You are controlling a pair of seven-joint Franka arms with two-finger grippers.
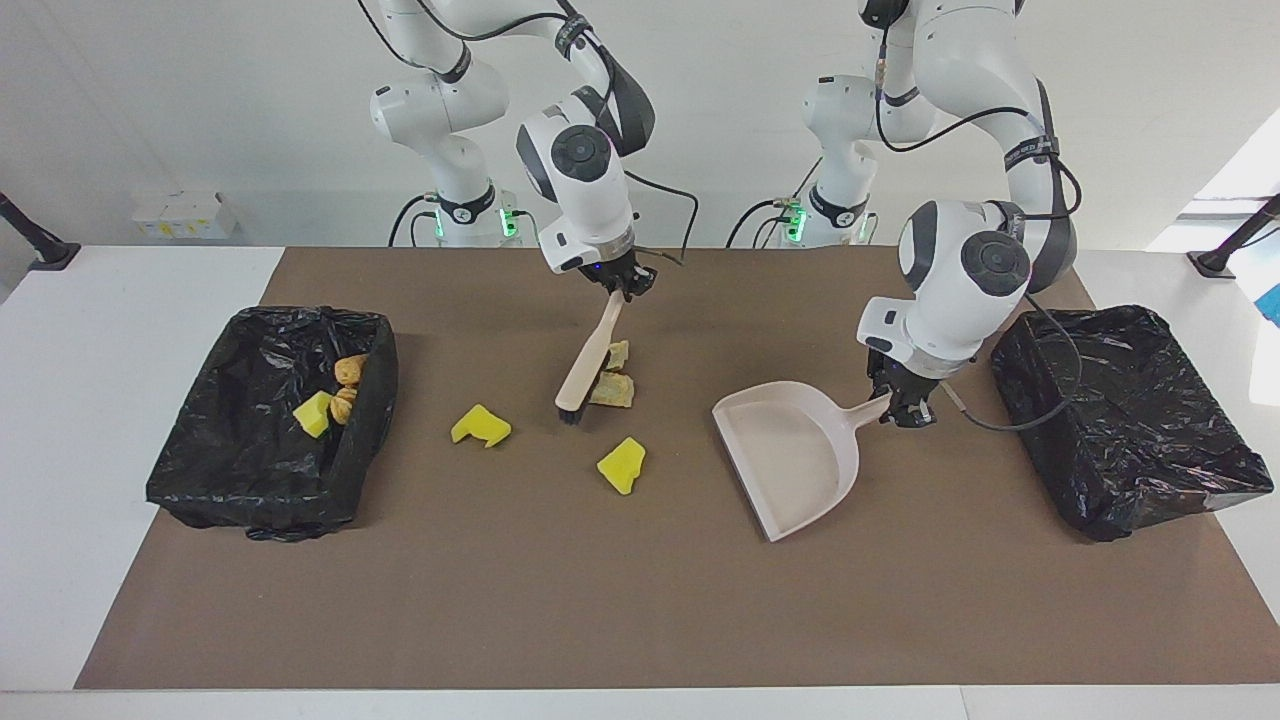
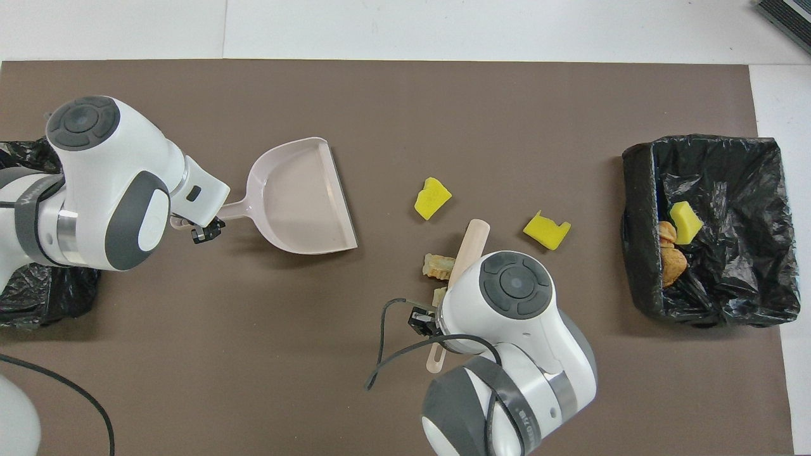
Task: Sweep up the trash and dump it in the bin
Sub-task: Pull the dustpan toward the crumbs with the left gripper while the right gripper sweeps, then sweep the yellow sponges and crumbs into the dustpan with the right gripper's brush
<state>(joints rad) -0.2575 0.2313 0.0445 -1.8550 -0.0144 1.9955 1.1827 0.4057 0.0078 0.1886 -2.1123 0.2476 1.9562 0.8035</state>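
A beige brush [image 1: 592,358] is gripped by its handle in the right gripper [image 1: 622,282], upper centre of the facing view, fingers clenched on the handle top; the brush is tilted, its dark bristles down on the brown mat [image 1: 640,600]. Two pale beige crumbly lumps [image 1: 614,380] are seen touching the brush head, at the centre of the facing view. Two bright yellow sponge chunks are left loose on the mat: one [image 1: 481,426] left of centre in the facing view, the other [image 1: 622,465] just below centre, both apart from the brush. The beige dustpan [image 1: 790,455] is held by its handle in the left gripper [image 1: 900,405], right of centre in the facing view, fingers closed on the handle; the pan is tilted, its handle end raised off the mat, nothing seen in it. A black-lined bin [image 1: 200,450] at the left of the facing view is seen with one yellow chunk [image 1: 313,413] and brown bread-like pieces [image 1: 347,385] in it. A second black-lined bin [image 1: 1140,420] is placed at the right edge. No brand, label or writing can be read on the task's things; lettering on the right arm's grey band in the overhead view is too small to be read.
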